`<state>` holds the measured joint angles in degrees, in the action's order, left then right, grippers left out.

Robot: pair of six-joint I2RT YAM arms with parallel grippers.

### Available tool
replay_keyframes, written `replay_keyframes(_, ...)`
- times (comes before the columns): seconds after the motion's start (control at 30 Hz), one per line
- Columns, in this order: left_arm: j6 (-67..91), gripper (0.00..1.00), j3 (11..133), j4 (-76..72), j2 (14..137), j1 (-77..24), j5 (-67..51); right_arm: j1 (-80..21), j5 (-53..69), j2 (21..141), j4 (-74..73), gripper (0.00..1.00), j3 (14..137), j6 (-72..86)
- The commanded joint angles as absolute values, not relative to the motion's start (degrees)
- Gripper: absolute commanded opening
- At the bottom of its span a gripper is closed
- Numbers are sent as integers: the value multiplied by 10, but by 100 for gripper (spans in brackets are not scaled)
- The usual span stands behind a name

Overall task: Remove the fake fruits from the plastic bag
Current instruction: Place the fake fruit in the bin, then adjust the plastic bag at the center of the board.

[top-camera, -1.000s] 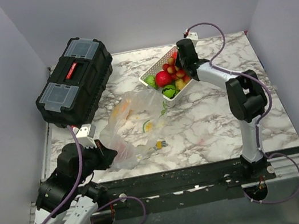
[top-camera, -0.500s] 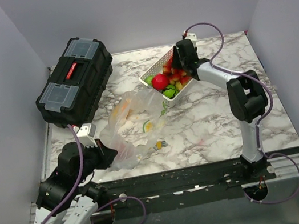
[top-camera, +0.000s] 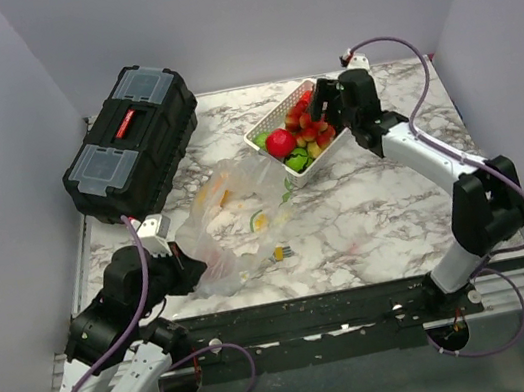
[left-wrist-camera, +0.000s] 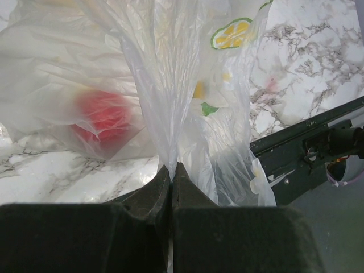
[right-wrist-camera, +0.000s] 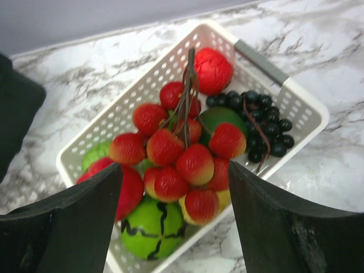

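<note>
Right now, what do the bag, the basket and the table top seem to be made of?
Bag: thin clear plastic film; crinkled and see-through. Basket: probably hard white plastic, matte, with moulded holes. Table top: white with grey veins like marble; stone or printed laminate, unclear.

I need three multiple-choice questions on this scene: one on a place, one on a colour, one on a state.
1. In the top view, the black toolbox lies on which side of the white basket? A) left B) right C) inside it
2. What colour are the grapes? A) yellow B) black C) white
3. The left gripper is: A) open, empty B) shut on the plastic bag C) shut on a strawberry
Answers: 1 A, it stands nearer the left wall; 2 B, the bunch looks black; 3 B, it pinches a fold of bag.
</note>
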<state>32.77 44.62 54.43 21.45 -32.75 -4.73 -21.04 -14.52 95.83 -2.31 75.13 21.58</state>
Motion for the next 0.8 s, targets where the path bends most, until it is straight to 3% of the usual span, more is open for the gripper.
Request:
replay_keyframes(0.0, 323, 0, 452, 539, 220, -328, -50, -214, -22, 908, -5, 79, 660, 228)
replay_keyframes(0.33, 323, 0, 452, 539, 227, -328, -49, -214, 133, 767, 98, 88, 494, 247)
replay_keyframes(0.53, 322, 0, 453, 539, 237, -326, -53, -220, 218, 700, 120, 90, 512, 289)
replay_keyframes(0.77, 323, 0, 452, 538, 236, -326, -50, -396, 204, 686, 139, 90, 555, 238)
